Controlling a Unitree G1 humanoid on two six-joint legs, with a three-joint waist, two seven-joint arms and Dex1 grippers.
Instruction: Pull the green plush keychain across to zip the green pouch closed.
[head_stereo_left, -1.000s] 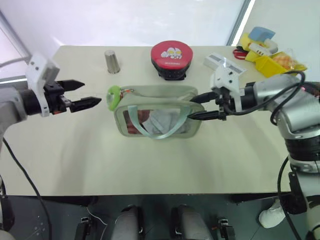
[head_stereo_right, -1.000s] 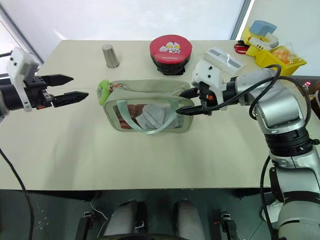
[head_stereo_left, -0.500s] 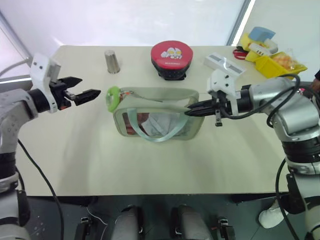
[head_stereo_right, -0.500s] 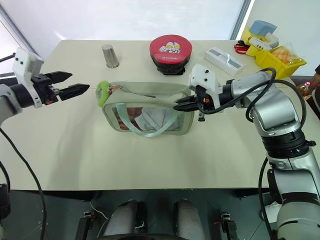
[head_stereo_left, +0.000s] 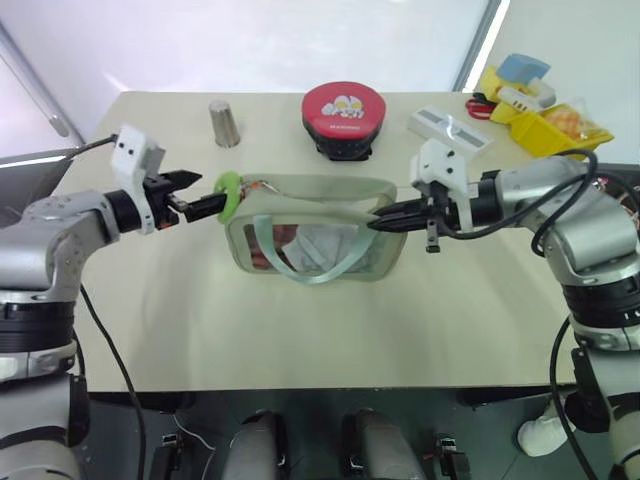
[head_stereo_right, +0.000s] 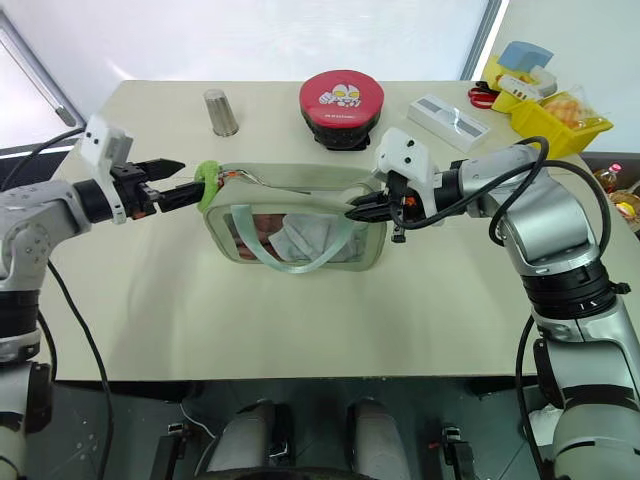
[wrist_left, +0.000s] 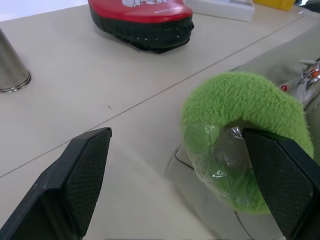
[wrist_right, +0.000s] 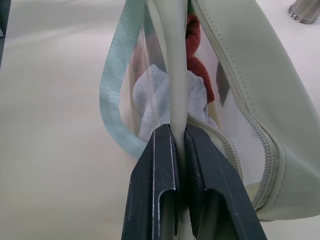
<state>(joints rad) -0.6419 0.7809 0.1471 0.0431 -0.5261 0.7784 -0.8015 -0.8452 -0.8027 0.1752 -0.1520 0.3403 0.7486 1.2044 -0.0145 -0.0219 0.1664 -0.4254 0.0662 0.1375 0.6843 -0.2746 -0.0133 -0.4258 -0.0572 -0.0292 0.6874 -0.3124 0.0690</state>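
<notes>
The green pouch (head_stereo_left: 300, 187) lies mid-table with its top zipper open, a mint strap across its clear front. At its left end is the green plush keychain (head_stereo_left: 228, 193), a fuzzy lime ring. My left gripper (head_stereo_left: 208, 192) is open right beside it. In the left wrist view the green plush keychain (wrist_left: 245, 125) sits just ahead of the open left gripper (wrist_left: 175, 135), close to one finger (wrist_left: 280, 180). At the pouch's right end my right gripper (head_stereo_left: 376, 225) is shut on the pouch. The right wrist view shows the right gripper (wrist_right: 179, 132) pinching the pouch's pale edge (wrist_right: 172, 60).
Behind the pouch stand a round red case (head_stereo_left: 344, 110) and a metal cup (head_stereo_left: 224, 122). A white box (head_stereo_left: 447, 125) and yellow bins (head_stereo_left: 545, 128) with small items sit at the back right. The table's front edge (head_stereo_left: 300, 388) runs below bare tabletop.
My left gripper has moved right and slightly down, up to the keychain, still open. My right gripper has shut on the pouch's right end and kept its place.
</notes>
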